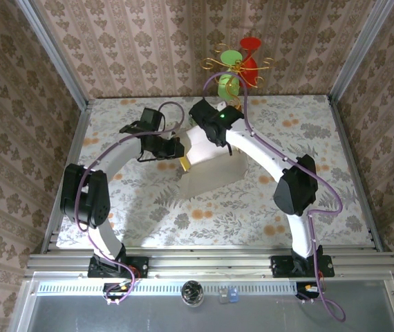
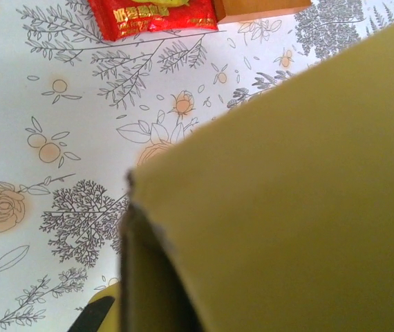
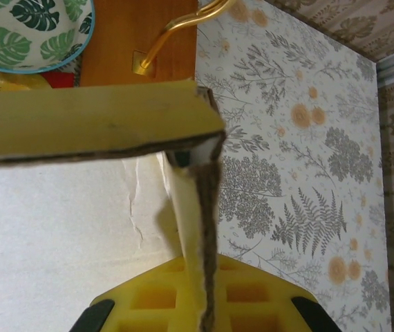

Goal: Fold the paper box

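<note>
A: Paper box (image 1: 212,173), position?
B: Middle of the table (image 1: 307,131), slightly toward its far edge. Partly raised, white inner face up, yellow outside.
A: Right gripper (image 3: 205,304)?
B: Over the table's centre, clenched on a box wall. The raw edge runs between its yellow pads (image 3: 152,297).
A: Left gripper (image 1: 177,152)?
B: Just left of table centre, closed. It appears to pinch a yellow flap.

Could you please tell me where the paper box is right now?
In the top view the paper box sits mid-table, between the left gripper and the right gripper, both shut on it.
</note>
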Robot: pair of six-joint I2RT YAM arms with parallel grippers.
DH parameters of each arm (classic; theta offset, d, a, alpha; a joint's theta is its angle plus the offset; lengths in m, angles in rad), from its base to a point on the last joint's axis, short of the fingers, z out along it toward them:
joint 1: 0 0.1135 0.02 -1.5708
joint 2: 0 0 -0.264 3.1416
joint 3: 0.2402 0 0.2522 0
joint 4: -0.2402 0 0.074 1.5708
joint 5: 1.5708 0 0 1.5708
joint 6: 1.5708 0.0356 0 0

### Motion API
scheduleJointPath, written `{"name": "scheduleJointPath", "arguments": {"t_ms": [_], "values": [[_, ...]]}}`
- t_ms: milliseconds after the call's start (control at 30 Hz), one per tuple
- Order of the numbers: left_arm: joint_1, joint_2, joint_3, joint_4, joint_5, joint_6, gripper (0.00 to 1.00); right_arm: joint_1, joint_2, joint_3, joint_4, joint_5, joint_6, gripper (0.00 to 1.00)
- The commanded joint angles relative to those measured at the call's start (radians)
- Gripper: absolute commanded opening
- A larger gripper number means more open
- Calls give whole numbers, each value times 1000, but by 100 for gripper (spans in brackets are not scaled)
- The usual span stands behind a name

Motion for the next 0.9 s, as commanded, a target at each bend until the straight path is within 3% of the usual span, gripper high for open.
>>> {"name": "scheduleJointPath", "arguments": {"t_ms": [0,300,500,867], "values": [[9,18,10,-57,-70,-39,0,5,27,36,-109,127,48,0],[-7,40,-3,-68,-118,-68,0,26,48,-15,-132,138,96,0],[-35,50,-72,1,-159,-105,0,32,30,-116,-63,17,136,0],[-92,47,-211,174,-247,-156,10,36,27,-231,-35,-53,211,0]]}}
